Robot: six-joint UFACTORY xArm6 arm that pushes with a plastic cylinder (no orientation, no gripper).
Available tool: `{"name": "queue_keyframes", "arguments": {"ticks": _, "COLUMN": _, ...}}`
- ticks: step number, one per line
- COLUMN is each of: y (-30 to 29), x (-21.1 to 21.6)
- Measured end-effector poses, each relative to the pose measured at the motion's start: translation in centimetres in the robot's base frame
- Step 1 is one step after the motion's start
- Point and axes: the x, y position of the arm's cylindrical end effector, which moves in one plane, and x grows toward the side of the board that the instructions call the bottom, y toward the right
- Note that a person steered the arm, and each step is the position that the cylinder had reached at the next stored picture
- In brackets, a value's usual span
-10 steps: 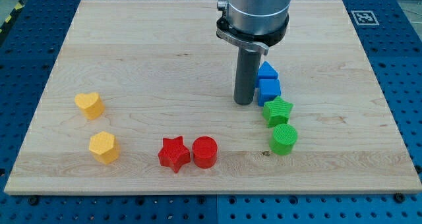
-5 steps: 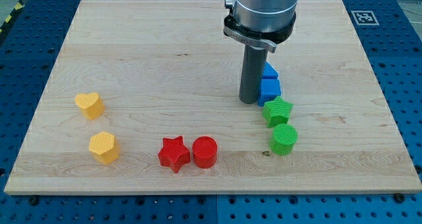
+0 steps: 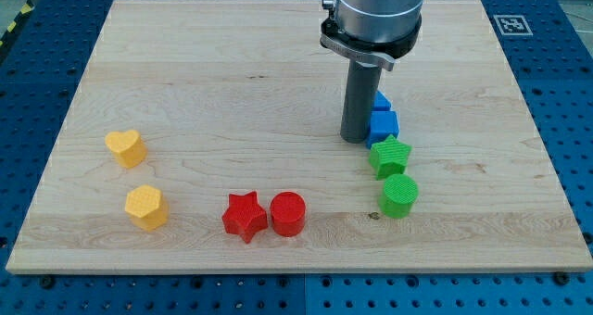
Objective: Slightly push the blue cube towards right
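The blue cube [image 3: 384, 126] sits right of the board's centre. My tip [image 3: 356, 140] stands against the cube's left side, touching it. A second blue block [image 3: 381, 101], its shape partly hidden by the rod, sits just above the cube, touching it. The green star [image 3: 390, 156] lies directly below the cube, close to it. The green cylinder [image 3: 399, 195] lies below the star.
A red star [image 3: 245, 216] and a red cylinder [image 3: 287, 213] sit at the bottom centre. A yellow heart [image 3: 124, 147] and a yellow hexagon [image 3: 145, 207] sit at the left. The wooden board [image 3: 185, 93] rests on a blue perforated table.
My tip has slid to the right against the blue cube. The cube has shifted slightly right; the upper blue block is more hidden behind the rod.
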Motion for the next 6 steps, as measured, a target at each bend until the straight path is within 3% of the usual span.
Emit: {"name": "queue_keyframes", "arguments": {"ticks": 6, "y": -0.9, "x": -2.8}}
